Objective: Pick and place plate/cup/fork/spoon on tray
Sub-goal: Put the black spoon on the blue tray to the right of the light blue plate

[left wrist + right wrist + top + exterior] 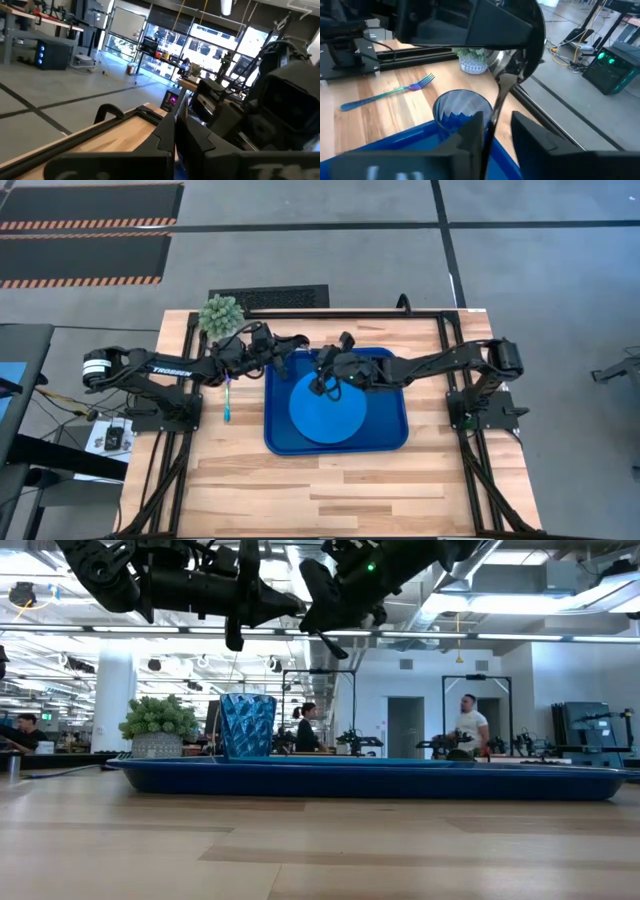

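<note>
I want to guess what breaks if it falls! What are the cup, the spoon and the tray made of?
The cup looks like see-through blue plastic with a ridged, faceted wall, though glass can't be ruled out. The spoon, held in the left gripper, looks like shiny metal, since it mirrors the light. The tray looks like smooth glossy blue plastic.

tray (385, 442): dark blue | plate (328, 410): bright light blue, plain | cup (248, 725): dark-blue translucent, faceted pattern | fork (387, 92): green-teal handle, purple-blue tines | spoon (500, 95): dark metallic | plant (220, 314): grey-green | worktop (300, 480): pale wood planks
</note>
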